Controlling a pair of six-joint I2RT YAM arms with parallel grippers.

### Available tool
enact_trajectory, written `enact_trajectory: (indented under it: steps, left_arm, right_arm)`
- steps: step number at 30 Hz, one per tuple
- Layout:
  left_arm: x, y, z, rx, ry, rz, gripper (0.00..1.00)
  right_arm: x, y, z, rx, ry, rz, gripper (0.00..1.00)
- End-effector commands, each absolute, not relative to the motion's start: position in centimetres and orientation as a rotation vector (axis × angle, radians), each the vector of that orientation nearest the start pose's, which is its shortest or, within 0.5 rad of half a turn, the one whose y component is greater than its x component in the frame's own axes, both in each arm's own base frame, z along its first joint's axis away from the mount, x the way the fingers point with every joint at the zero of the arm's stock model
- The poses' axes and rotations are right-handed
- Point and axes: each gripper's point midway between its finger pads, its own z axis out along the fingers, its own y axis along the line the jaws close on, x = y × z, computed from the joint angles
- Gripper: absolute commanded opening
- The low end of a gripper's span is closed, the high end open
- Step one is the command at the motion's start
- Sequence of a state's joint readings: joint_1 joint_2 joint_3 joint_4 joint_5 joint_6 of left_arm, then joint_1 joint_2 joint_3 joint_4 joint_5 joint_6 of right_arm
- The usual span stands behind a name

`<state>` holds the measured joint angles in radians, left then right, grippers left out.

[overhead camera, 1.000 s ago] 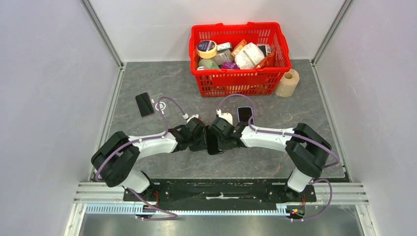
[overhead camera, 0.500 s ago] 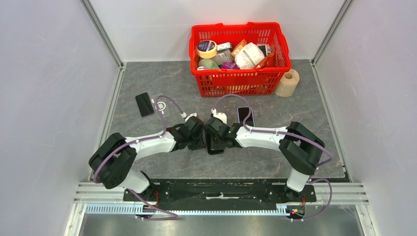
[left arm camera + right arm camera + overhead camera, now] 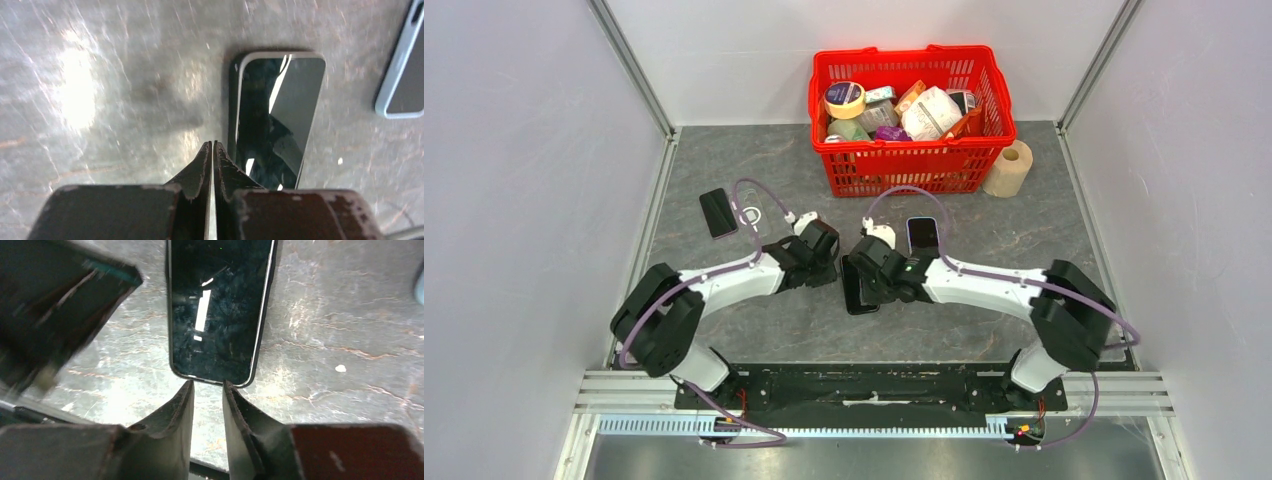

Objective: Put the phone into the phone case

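Note:
A black phone lies flat, screen up, on the grey table between my two grippers. It also shows in the left wrist view and the right wrist view. A phone in a light blue case lies apart from it, farther back on the right, and shows at the right edge of the left wrist view. My left gripper is shut and empty, just left of the phone. My right gripper is open by a narrow gap and empty, its tips right at the phone's near end.
A second black phone and a clear case lie at the back left. A red basket full of goods stands at the back, with a paper roll to its right. The left arm's body crowds the right wrist view.
My left gripper has drawn back up and to the left, away from the phone. My right arm has stretched out, its gripper staying at the phone. The phone lies where it was.

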<state>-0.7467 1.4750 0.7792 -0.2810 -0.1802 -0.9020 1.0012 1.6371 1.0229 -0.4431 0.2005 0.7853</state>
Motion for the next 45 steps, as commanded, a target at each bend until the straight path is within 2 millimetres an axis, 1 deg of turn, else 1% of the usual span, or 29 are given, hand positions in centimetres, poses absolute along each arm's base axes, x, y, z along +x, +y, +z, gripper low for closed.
enact_trajectory:
  steps: [1,2,4,7,9,11,14,17,21,24,28,30,31,33,36,39,41,42,45]
  left_arm:
    - [29.4,-22.8,4.1,-0.397,2.500,-0.367,0.09]
    - [30.1,-22.9,3.9,-0.395,2.506,-0.358,0.10]
    - [30.9,-23.2,3.0,-0.377,2.535,-0.328,0.11]
    - [31.9,-24.5,2.6,-0.329,2.563,-0.336,0.11]
    - [32.0,-25.5,2.1,-0.303,2.593,-0.359,0.11]
    - [31.8,-26.6,2.1,-0.262,2.611,-0.392,0.11]
    - [31.1,-28.8,1.9,-0.149,2.649,-0.456,0.11]
    - [29.6,-31.7,1.8,0.013,2.692,-0.538,0.11]
    - [26.5,-35.1,1.8,0.224,2.726,-0.633,0.12]
    - [23.8,-36.8,1.8,0.342,2.733,-0.694,0.13]
    - [20.1,-38.0,2.0,0.456,2.734,-0.808,0.13]
    - [19.0,-37.9,2.7,0.479,2.716,-0.855,0.15]
    - [18.9,-37.6,3.0,0.474,2.705,-0.859,0.17]
    - [19.3,-36.7,4.2,0.445,2.667,-0.820,0.24]
    - [20.3,-35.2,6.7,0.406,2.608,-0.750,0.34]
    - [20.8,-33.7,8.8,0.350,2.561,-0.696,0.41]
    - [20.8,-32.4,9.2,0.316,2.555,-0.655,0.41]
    - [20.6,-31.7,9.1,0.300,2.562,-0.633,0.41]
    - [19.6,-30.2,8.3,0.283,2.590,-0.613,0.41]
  right_arm:
    - [21.2,28.9,8.3,-0.184,2.523,0.345,0.38]
    - [21.2,28.3,8.4,-0.168,2.512,0.330,0.40]
    - [21.1,27.1,8.6,-0.135,2.497,0.315,0.42]
    - [21.2,25.4,9.4,-0.073,2.455,0.306,0.45]
    - [21.4,24.2,9.9,-0.032,2.426,0.291,0.47]
    - [21.6,23.0,10.5,0.008,2.398,0.279,0.48]
    - [21.9,21.4,11.4,0.071,2.355,0.279,0.48]
    - [22.4,20.0,11.7,0.121,2.335,0.275,0.49]
    - [22.8,18.9,11.3,0.141,2.355,0.268,0.49]
    - [22.9,18.1,10.6,0.155,2.380,0.263,0.50]
    - [22.5,17.5,9.6,0.155,2.406,0.259,0.49]
    - [22.0,17.4,9.0,0.152,2.423,0.273,0.49]
    - [21.8,17.5,8.6,0.148,2.435,0.283,0.49]
    - [21.1,17.9,8.0,0.132,2.461,0.321,0.49]
    - [20.0,18.5,6.7,0.102,2.510,0.377,0.49]
    - [18.7,19.7,5.4,0.054,2.578,0.467,0.48]
    - [18.0,20.2,4.7,0.045,2.608,0.509,0.46]
    - [17.7,20.5,4.5,0.039,2.619,0.529,0.46]
    - [17.0,20.4,3.9,0.034,2.644,0.527,0.45]
